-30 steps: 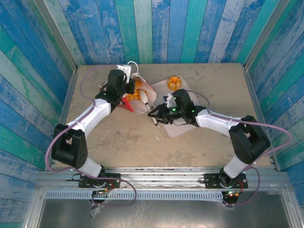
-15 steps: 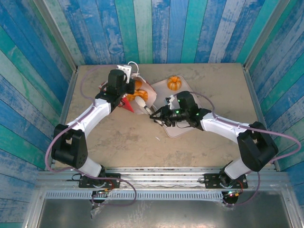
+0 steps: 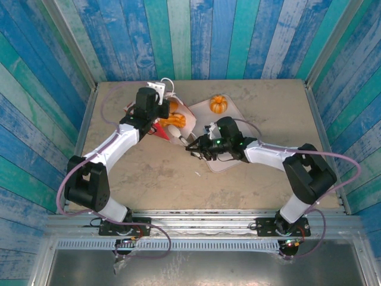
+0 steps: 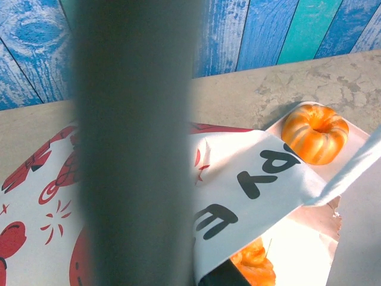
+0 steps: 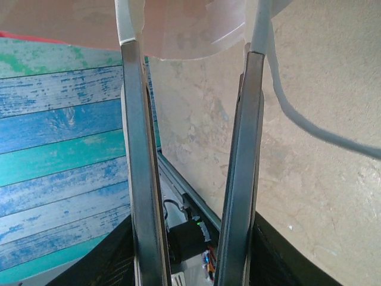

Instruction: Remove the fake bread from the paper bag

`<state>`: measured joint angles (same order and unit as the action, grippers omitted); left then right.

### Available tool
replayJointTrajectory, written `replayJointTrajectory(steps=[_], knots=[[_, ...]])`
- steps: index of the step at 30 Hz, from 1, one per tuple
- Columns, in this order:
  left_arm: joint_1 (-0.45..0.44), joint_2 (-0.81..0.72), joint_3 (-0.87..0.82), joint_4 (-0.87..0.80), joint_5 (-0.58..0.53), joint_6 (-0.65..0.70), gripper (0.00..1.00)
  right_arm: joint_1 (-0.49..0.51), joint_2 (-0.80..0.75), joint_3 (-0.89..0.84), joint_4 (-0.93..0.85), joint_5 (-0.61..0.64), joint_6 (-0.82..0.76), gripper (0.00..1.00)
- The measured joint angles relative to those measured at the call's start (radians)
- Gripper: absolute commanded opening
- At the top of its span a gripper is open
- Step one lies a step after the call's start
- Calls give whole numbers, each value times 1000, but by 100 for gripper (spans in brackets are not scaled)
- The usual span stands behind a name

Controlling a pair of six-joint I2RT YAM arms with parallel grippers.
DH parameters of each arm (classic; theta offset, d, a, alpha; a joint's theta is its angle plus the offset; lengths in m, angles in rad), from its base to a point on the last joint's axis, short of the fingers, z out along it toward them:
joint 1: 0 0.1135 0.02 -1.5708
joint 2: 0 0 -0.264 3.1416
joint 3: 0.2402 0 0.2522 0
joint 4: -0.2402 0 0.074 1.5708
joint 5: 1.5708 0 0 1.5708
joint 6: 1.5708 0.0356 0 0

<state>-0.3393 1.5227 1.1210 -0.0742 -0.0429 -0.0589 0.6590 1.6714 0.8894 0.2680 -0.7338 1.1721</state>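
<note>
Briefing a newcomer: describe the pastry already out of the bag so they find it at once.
On the sandy table, find the pale pink tray near the far middle. At its far corner sits a round orange bun, ridged like a small pumpkin. It lies alone in the open; the other pastries sit in the mouth of the paper bag to its left.

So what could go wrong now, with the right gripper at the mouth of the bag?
The white cord handle loops right beside the tongs in the right gripper and could snag them. The edge of the paper bag lies at their tips, so closing may pinch paper instead of the fake bread inside.
</note>
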Motion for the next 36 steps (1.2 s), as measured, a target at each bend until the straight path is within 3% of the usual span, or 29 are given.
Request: replayJointTrajectory(steps=[24, 36], knots=[[-1, -7, 0, -6, 0, 3, 6, -7, 91, -6, 311, 168, 123, 44], [-1, -7, 0, -7, -3, 3, 6, -8, 102, -6, 336, 194, 141, 18]])
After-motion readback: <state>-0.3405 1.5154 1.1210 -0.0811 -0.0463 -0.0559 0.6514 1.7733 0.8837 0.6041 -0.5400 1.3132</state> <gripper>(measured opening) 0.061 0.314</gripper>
